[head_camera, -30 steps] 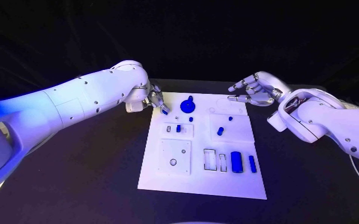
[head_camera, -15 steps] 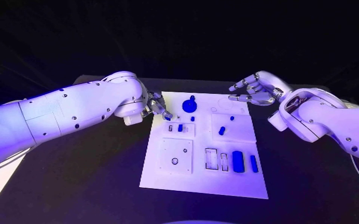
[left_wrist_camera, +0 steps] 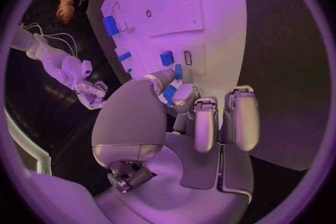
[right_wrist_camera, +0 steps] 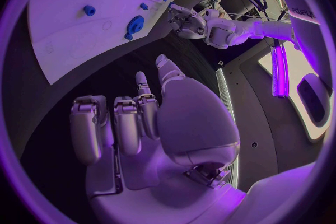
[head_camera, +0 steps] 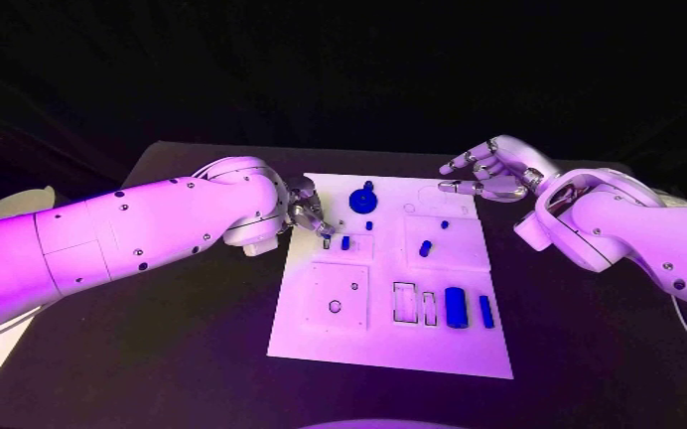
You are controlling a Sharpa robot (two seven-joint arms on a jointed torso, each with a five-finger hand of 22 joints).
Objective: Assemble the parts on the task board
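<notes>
The white task board [head_camera: 372,345] lies in the middle of the black table. My left hand [head_camera: 307,213] hovers over the board's left side, above a small slotted plate [head_camera: 353,250]. Thumb and a finger pinch a small blue part [left_wrist_camera: 170,93] there. Another small blue piece [left_wrist_camera: 167,58] stands in the plate beside an empty slot [left_wrist_camera: 187,57]. My right hand [head_camera: 488,178] hangs over the board's far right corner, fingers loosely bent and apart, holding nothing. A round blue knob piece [head_camera: 361,199] sits at the far middle of the board.
Small blue pegs [head_camera: 425,247] dot the board's right half. A long blue block [head_camera: 454,307] and a thinner one [head_camera: 485,311] lie near the front right beside two empty rectangular slots [head_camera: 404,302]. A square plate with a hole [head_camera: 336,306] sits front left.
My left hand has moved nearer along the board's left side, from the far left corner to the slotted plate, still pinching the blue part. The right hand has stayed put.
</notes>
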